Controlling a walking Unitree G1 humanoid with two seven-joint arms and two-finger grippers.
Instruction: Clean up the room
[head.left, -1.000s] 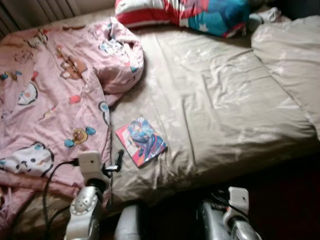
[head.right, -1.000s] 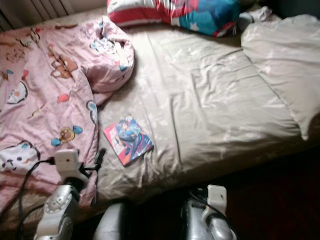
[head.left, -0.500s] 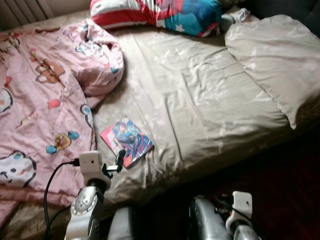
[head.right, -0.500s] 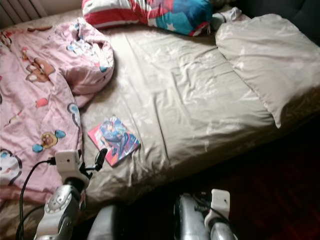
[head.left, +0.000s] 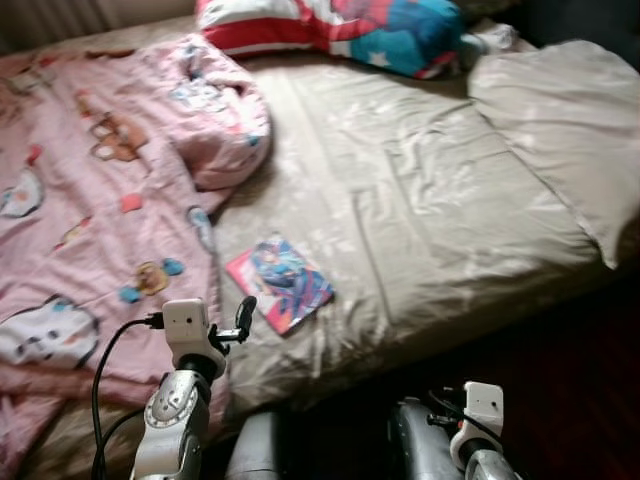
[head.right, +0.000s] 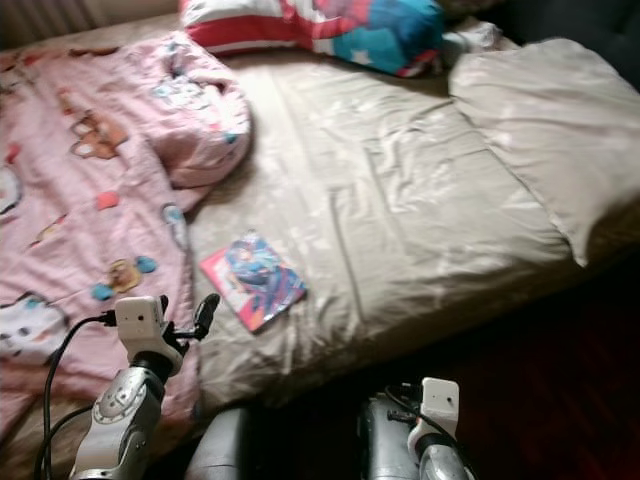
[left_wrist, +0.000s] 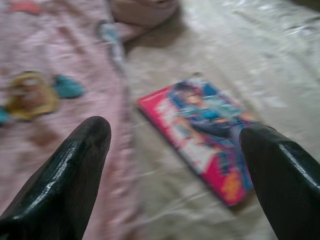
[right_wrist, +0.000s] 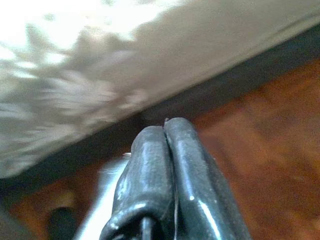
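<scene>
Camera panned; book (head.left: 279, 283) unmoved on bed (head.left: 450, 220). Left claw (left_wrist: 175, 165) wide open, empty, just short of book: lower, straddle its edge. Right claw (right_wrist: 165, 175) closed, empty, idle.

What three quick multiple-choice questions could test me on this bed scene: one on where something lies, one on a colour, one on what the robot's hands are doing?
1. Where does the comic book lie?
A. on the beige sheet beside the blanket
B. on the floor
C. on the pillow

2. What colour is the cartoon blanket?
A. green
B. pink
C. black

3. How is the left gripper?
A. shut on the book
B. open, short of the book
C. holding the blanket

Answers: 1 A, the book rests flat on the sheet; 2 B, pink cloth with cartoon figures; 3 B, its fingers are spread apart with the book beyond them.
</scene>
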